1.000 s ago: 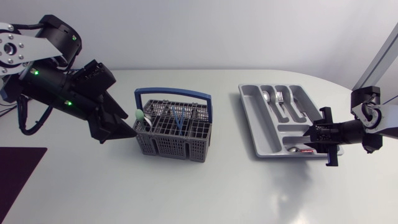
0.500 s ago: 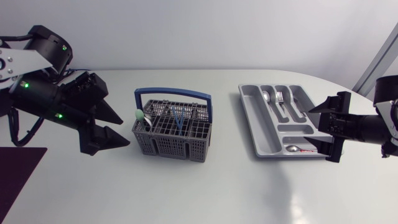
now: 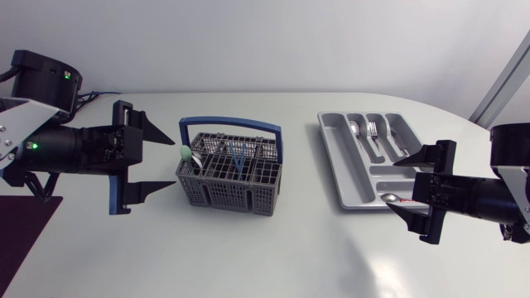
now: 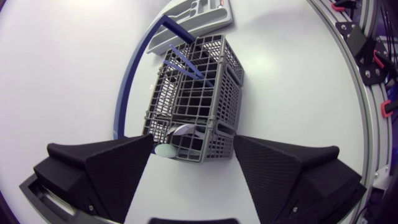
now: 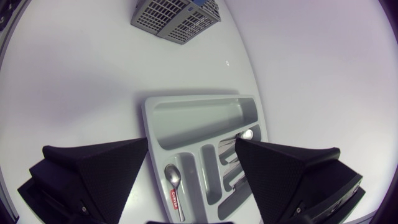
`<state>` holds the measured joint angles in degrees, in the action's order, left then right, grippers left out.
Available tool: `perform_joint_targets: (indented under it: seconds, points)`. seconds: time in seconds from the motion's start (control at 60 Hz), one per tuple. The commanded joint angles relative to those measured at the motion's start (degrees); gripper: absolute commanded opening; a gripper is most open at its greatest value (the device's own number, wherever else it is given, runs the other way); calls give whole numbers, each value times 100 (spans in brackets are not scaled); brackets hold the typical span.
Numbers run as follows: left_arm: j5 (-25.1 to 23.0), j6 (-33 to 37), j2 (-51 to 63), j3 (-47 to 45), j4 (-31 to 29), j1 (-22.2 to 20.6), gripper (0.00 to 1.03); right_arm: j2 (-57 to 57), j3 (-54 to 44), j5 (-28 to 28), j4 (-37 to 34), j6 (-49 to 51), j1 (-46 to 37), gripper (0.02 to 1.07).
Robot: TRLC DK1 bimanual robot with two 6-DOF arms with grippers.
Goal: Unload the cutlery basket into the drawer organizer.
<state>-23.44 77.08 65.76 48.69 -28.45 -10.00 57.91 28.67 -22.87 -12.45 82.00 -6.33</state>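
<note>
while the left gripper point(image 3: 172, 161) and right gripper point(image 3: 392, 185) gape empty, basket point(image 3: 233, 184) and organizer point(image 3: 354, 184) sit apart on white table point(image 3: 273, 257).

The head view looks down at a slant from high above the table point(image 3: 273, 257), taking in the cutlery basket point(image 3: 229, 170) with 1 arm on either side of it. The left wrist view sits low behind the left gripper point(image 4: 193, 146), facing the basket closely, with the drawer organizer point(image 4: 196, 15) beyond the basket. The right wrist view looks down past the right gripper point(image 5: 191, 146) onto the organizer, the basket far ahead. All 3 views share basket and organizer.
</note>
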Motion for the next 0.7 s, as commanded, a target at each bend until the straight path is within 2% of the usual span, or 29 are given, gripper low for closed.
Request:
perform_joint_targets:
  seconds: [0.0, 0.117, 0.317, 0.5, 0.583, 0.683]
  points:
    - [15, 457, 148, 44, 59, -55, 89, -122, -186, -24, -109, -228, 114, 103]
    - [15, 554, 289, 159, 41, -257, 89, -201, -291, -7, -109, -351, 272, 103]
    - [33, 1011, 552, 308, 41, -266, 85, -307, -388, 134, -109, -588, 633, 103]
    - [50, 1503, 772, 484, 111, -248, 70, -307, -406, 204, -100, -685, 773, 103]
    - [112, 1705, 877, 510, 243, -257, 59, -307, -450, 213, -82, -694, 791, 103]
    - [200, 1916, 983, 528, 401, -301, 55, -307, -467, 213, -74, -729, 791, 103]
